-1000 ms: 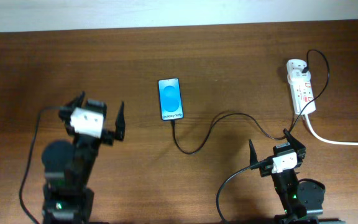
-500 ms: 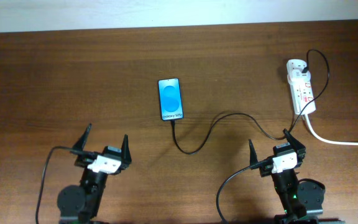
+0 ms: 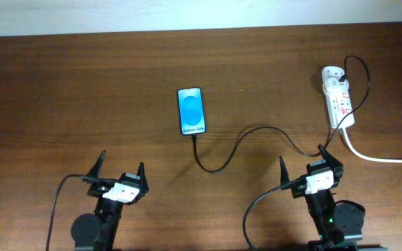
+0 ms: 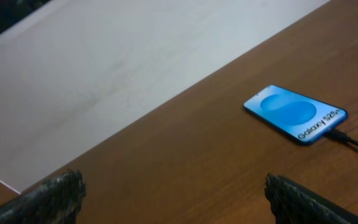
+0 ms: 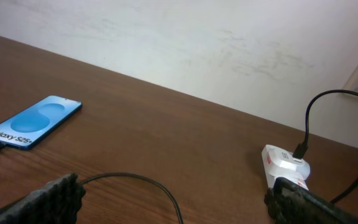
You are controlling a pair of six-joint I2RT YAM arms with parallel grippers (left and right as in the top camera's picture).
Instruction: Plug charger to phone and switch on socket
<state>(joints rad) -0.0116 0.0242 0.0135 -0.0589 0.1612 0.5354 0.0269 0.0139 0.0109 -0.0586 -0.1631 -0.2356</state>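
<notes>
Your left gripper (image 3: 123,162) sits near-left of the phone (image 3: 192,110), well apart from it, jaws spread wide and empty. The phone lies flat, its blue screen lit and its black text toward the near edge. The charger (image 3: 246,134), a thin black cable, meets that near edge and looks seated, though you cannot confirm the connector is fully home. It then loops off to the right of the phone. Your right gripper (image 3: 304,159), near-right of the phone, is also spread open and holds nothing. Far right of the phone lies the white socket (image 3: 337,97). Its red-marked switches (image 3: 341,96) are too small to read as on or off. Plugging looks done, so the switching step is likely yours now. Reach the right arm out and press down squarely.
</notes>
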